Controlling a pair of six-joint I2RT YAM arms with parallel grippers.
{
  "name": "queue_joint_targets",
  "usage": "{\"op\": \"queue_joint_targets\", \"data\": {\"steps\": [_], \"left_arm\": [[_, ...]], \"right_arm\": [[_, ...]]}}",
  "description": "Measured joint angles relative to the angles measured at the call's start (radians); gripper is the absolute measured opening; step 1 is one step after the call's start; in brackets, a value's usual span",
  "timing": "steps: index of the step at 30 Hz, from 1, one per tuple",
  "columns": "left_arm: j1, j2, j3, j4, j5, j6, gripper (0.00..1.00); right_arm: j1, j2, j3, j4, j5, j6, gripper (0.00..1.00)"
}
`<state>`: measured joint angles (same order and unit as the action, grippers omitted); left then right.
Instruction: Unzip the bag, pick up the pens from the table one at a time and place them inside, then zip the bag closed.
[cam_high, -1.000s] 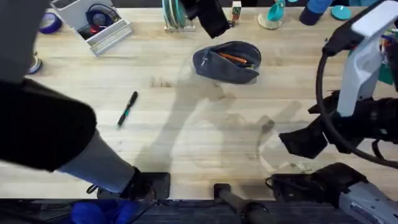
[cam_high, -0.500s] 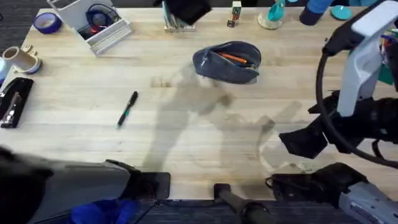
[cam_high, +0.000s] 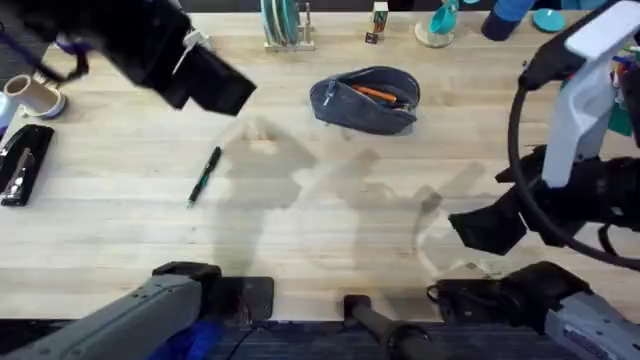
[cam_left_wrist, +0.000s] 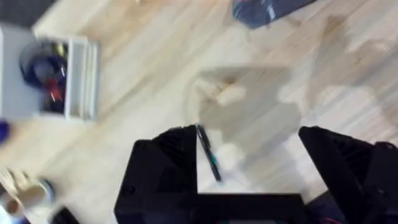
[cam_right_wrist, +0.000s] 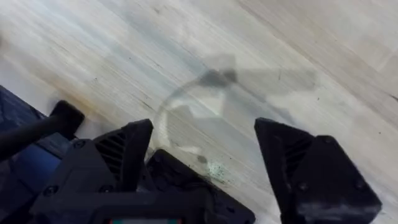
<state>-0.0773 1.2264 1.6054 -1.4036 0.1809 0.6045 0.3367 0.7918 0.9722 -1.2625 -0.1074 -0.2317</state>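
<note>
- Left gripper (cam_left_wrist: 249, 163): fingers spread wide, nothing between them, touching nothing. In the overhead view it hangs above the far left of the table (cam_high: 330, 215), dark and blurred.
- Black pen (cam_high: 204, 176) lies flat on the table, left of centre, slanted. In the left wrist view it sits on the wood by the gripper's one finger, apart from it.
- Right gripper (cam_right_wrist: 202, 155): fingers spread, empty, over bare wood near the table's front edge on the right side.
- Bag (cam_high: 365, 99) rests far centre on the table, zipper open; orange pen (cam_high: 377, 93) lies inside the opening.
- Surface: light wooden planks, grain visible, faint arm shadows across the middle.
- Clutter along the far edge: white tray (cam_left_wrist: 46, 78) with cables at far left, a black stapler (cam_high: 22, 164) at the left edge, a teal dish rack (cam_high: 283, 24), small cups and containers further right.
</note>
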Motion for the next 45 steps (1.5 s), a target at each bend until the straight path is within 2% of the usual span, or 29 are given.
{"op": "queue_joint_targets", "data": {"steps": [3, 9, 14, 22, 27, 32, 38, 45], "left_arm": [[0.050, -0.043, -0.067, 0.010, -0.003, -0.062, 0.995], [0.121, -0.127, -0.188, 0.023, -0.003, -0.167, 0.995], [0.177, -0.203, -0.319, 0.027, -0.016, -0.201, 0.995], [0.258, -0.328, -0.523, 0.059, -0.039, -0.216, 0.995], [0.310, -0.394, -0.610, 0.093, -0.047, -0.182, 0.995], [0.345, -0.399, -0.651, 0.114, -0.048, -0.128, 0.993], [0.374, -0.336, -0.656, 0.126, -0.048, -0.037, 0.993], [0.434, -0.223, -0.656, 0.228, -0.048, 0.034, 0.993]], "right_arm": [[0.000, 0.000, 0.000, 0.000, 0.000, 0.000, 0.997], [0.000, 0.000, 0.000, 0.000, 0.000, 0.000, 0.998], [0.000, 0.000, 0.000, 0.000, 0.000, 0.000, 0.997], [0.000, 0.000, 0.000, 0.000, 0.000, 0.000, 0.997], [0.000, 0.000, 0.000, 0.000, 0.000, 0.000, 0.997], [0.000, 0.000, 0.000, 0.000, 0.000, 0.000, 0.997], [0.000, 0.000, 0.000, 0.000, 0.000, 0.000, 0.997], [0.000, 0.000, 0.000, 0.000, 0.000, 0.000, 0.996]]}}
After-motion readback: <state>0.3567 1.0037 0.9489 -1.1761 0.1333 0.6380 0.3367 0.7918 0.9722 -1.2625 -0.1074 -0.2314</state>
